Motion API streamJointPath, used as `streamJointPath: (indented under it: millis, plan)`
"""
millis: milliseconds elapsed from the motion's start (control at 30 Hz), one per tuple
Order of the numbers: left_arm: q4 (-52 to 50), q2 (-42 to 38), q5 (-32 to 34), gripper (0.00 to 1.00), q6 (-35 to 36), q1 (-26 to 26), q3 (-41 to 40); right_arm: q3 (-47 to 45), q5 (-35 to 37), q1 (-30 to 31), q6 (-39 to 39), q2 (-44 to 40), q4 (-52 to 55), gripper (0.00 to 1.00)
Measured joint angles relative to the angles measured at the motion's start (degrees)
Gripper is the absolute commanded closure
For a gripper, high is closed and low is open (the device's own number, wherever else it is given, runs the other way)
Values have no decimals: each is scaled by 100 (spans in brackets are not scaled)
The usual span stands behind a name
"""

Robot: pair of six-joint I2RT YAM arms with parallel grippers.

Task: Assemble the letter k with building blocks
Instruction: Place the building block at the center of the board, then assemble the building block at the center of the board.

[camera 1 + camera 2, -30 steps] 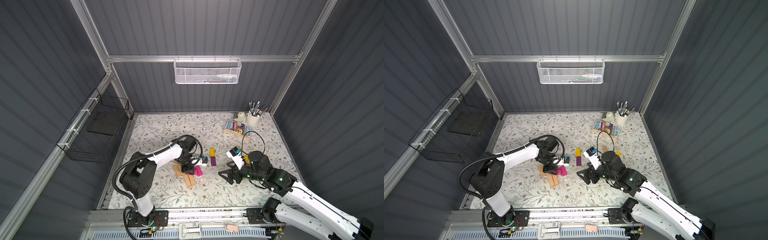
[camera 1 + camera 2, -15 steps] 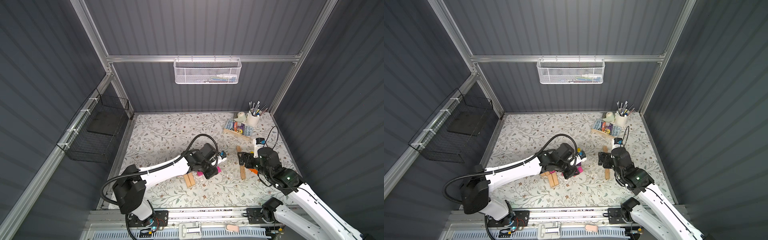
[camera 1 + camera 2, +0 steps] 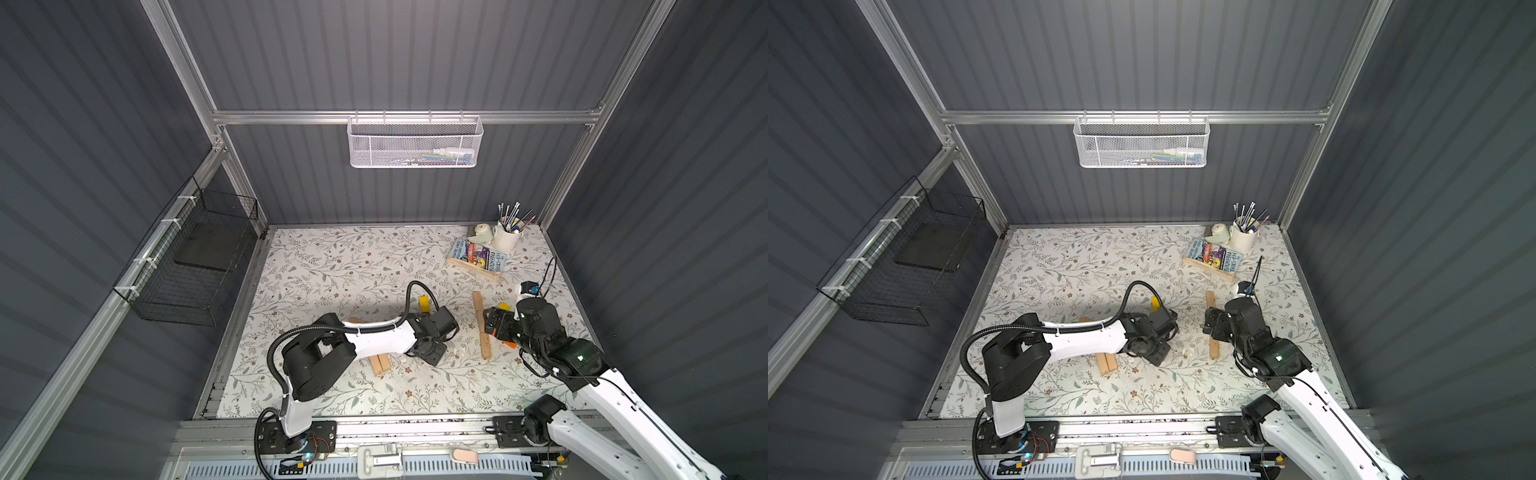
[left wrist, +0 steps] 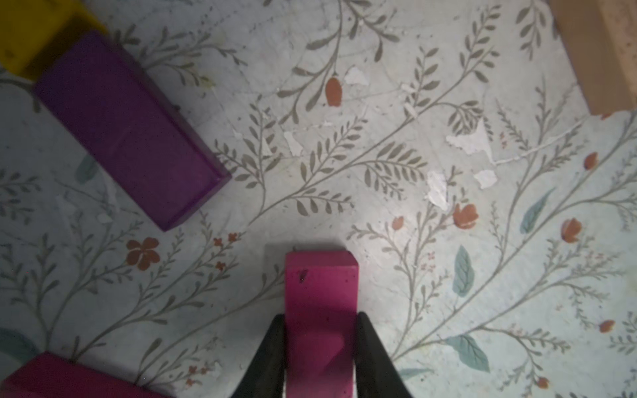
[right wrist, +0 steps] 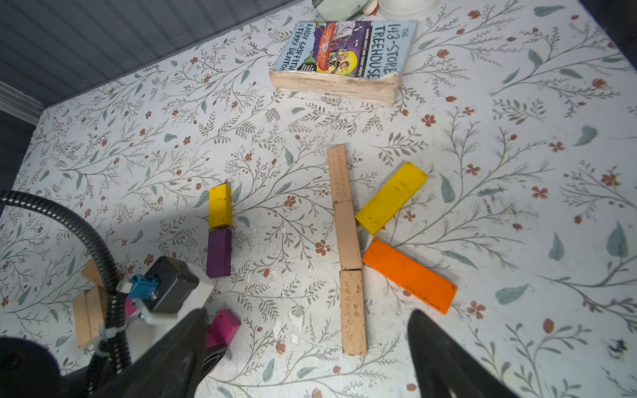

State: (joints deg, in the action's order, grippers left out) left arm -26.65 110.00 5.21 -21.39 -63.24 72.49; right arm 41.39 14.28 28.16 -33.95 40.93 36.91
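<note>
My left gripper (image 4: 320, 318) is shut on a magenta block (image 4: 321, 286), held low over the floral mat; in both top views it sits mid-table (image 3: 432, 352) (image 3: 1155, 354). A purple block (image 4: 127, 131) and a yellow block (image 4: 31, 34) lie end to end nearby, and another magenta block (image 4: 62, 377) lies close by. My right gripper (image 5: 310, 315) is open above a line of three tan blocks (image 5: 344, 234), with a yellow block (image 5: 391, 198) and an orange block (image 5: 410, 275) slanting off that line's side. In a top view the right gripper (image 3: 494, 326) hangs over this line (image 3: 478, 305).
Two tan blocks (image 3: 380, 365) lie side by side beside the left arm. A book (image 5: 344, 51), a white cup of brushes (image 3: 506, 239) and a tape roll (image 3: 482, 230) stand at the back right corner. Wire baskets hang on the walls.
The left arm has moved a short way right over the mat with the magenta block in its grip. The right arm has pulled back to the right over the tan line, its jaws a little wider.
</note>
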Motion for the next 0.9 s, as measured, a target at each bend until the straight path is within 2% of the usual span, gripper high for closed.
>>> streamJointPath:
  millis: [267,467,533,633,733,900]
  plan:
    - [13,7,122,46,-90,0,44,-2,-153,0,-57,111,90,11]
    - [33,-76,170,45,-74,0,22,15,-352,0,-201,227,186,16]
    - [48,-339,234,43,-11,22,-98,70,-483,0,-358,315,236,18]
    - [48,-1167,118,40,170,210,-372,243,-728,26,-649,643,367,21]
    - [122,-2253,-313,38,496,881,-769,385,-835,308,-968,1117,400,26]
    - [-129,-3735,-1108,36,1410,2404,-1290,426,-800,1126,-1523,1788,374,33]
